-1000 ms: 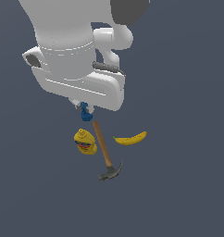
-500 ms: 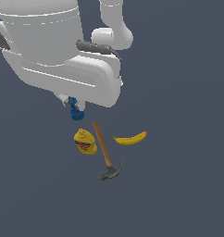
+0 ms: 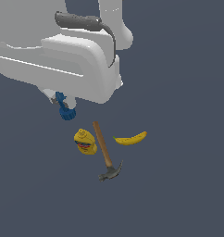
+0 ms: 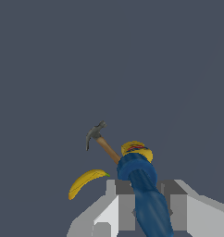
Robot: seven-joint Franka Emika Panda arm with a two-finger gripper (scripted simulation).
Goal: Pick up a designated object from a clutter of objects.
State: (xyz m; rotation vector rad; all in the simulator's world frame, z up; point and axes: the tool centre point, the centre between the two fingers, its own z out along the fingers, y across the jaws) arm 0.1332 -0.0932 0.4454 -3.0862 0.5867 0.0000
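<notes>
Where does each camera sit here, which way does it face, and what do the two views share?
Exterior view: off the arm, above, looking down past the white arm body at the mustard bottle, hammer and banana.
Wrist view: on the wrist, looking along the gripper, which is shut on the blue item, toward the floor.
Shared: the blue item, hammer, banana and bottle.

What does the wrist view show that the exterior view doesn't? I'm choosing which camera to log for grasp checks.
Only the wrist view shows the gripper with a finger on each side of the dark-blue item. Only the exterior view shows the white arm body and the blue item hanging above the dark floor. Both show the banana, hammer and mustard bottle.
</notes>
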